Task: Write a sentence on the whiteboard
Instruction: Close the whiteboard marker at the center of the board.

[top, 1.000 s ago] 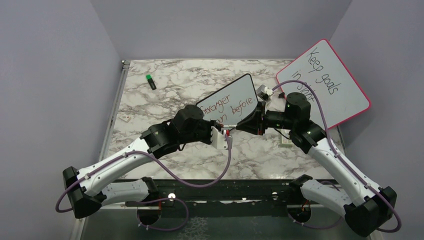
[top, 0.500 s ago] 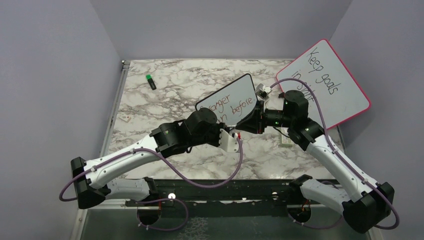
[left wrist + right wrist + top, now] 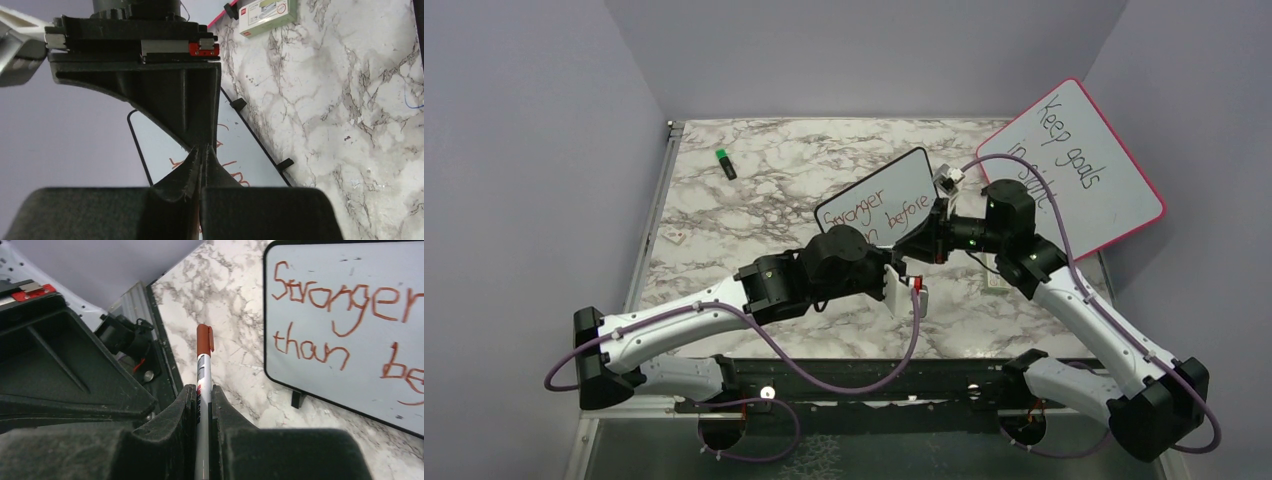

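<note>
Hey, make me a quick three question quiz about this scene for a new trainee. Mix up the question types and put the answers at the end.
1. True or false: the left gripper is shut on the marker.
2. The marker's reddish-brown cap is: A) on the marker, B) held by the left gripper, C) nowhere in view.
3. Fill in: the sentence on the whiteboard begins with the word ____.

Key
1. False. The right gripper holds the marker, and the left gripper is shut on nothing.
2. A.
3. Stronger.
</note>
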`<state>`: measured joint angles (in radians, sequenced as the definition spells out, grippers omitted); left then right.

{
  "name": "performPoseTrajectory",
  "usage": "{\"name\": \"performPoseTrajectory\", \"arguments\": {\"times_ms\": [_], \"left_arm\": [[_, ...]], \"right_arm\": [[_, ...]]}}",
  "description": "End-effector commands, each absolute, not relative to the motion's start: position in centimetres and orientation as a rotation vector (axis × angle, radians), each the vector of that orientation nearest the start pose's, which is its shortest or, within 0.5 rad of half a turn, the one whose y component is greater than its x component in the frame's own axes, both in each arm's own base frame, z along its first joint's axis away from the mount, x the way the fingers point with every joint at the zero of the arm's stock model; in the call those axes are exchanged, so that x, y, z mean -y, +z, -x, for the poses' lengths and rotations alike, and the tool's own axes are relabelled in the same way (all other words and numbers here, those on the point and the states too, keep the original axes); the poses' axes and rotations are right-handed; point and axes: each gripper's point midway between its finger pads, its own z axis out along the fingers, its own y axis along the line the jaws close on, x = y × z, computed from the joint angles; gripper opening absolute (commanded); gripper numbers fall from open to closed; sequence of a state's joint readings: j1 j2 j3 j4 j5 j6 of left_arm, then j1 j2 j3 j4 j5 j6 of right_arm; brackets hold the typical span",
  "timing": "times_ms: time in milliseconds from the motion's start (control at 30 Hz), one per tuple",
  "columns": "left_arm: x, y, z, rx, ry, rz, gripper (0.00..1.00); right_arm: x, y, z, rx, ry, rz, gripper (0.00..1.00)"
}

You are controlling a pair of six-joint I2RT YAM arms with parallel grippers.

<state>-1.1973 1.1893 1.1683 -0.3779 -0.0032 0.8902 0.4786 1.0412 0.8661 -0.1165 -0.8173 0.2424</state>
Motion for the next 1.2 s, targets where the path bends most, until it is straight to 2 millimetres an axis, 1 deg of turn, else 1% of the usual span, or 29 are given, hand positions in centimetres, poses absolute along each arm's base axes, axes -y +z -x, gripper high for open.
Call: {"name": "performPoseTrajectory", "arguments": {"times_ms": [0, 33, 100, 200, 300, 433, 467, 567, 600, 700, 867, 1000, 1067, 1167], "left_arm": [[33.2, 29.8, -18.4, -1.059, -0.134, -1.602, 0.00], [32.6, 29.8, -18.7, -1.082, -0.106, -1.580, 0.04], [31.3, 29.7, -19.3, -1.135, -0.069, -1.520, 0.16], [29.4, 30.1, -20.2, -1.200, -0.031, -1.393, 0.29], [27.5, 30.5, -21.3, -1.261, 0.002, -1.247, 0.42], [25.1, 31.1, -23.0, -1.348, 0.038, -1.065, 0.67], [22.6, 32.3, -24.6, -1.415, 0.068, -0.892, 0.86], [20.7, 33.1, -25.9, -1.464, 0.050, -0.743, 0.96], [20.1, 33.3, -26.5, -1.486, 0.033, -0.693, 0.99], [17.7, 33.7, -28.1, -1.561, -0.013, -0.525, 0.99], [14.5, 33.7, -29.6, -1.604, -0.084, -0.345, 0.99], [12.1, 32.8, -30.3, -1.606, -0.148, -0.219, 0.99], [10.4, 32.1, -30.7, -1.612, -0.153, -0.145, 0.99], [8.7, 31.4, -30.5, -1.615, -0.168, -0.087, 0.99]], "right_arm": [[-24.7, 26.7, -23.0, -1.800, 1.066, 0.701, 0.01], [-24.4, 26.3, -23.4, -1.814, 1.040, 0.677, 0.01], [-23.6, 25.4, -24.1, -1.842, 0.981, 0.622, 0.01], [-23.0, 23.7, -24.5, -1.881, 0.927, 0.599, 0.01], [-23.4, 21.4, -23.9, -1.931, 0.966, 0.627, 0.01], [-24.2, 18.5, -22.9, -1.958, 1.060, 0.633, 0.01], [-24.4, 15.8, -22.3, -1.975, 1.111, 0.616, 0.01], [-24.5, 14.0, -22.1, -1.998, 1.130, 0.600, 0.01], [-24.5, 13.3, -22.1, -2.007, 1.135, 0.591, 0.01], [-24.6, 11.6, -21.9, -2.030, 1.141, 0.566, 0.01], [-24.4, 8.5, -21.3, -2.114, 1.143, 0.541, 0.02], [-23.8, 6.0, -21.0, -2.189, 1.115, 0.489, 0.08], [-23.4, 5.1, -20.7, -2.215, 1.099, 0.464, 0.12], [-22.7, 4.1, -20.7, -2.248, 1.052, 0.430, 0.23]]}}
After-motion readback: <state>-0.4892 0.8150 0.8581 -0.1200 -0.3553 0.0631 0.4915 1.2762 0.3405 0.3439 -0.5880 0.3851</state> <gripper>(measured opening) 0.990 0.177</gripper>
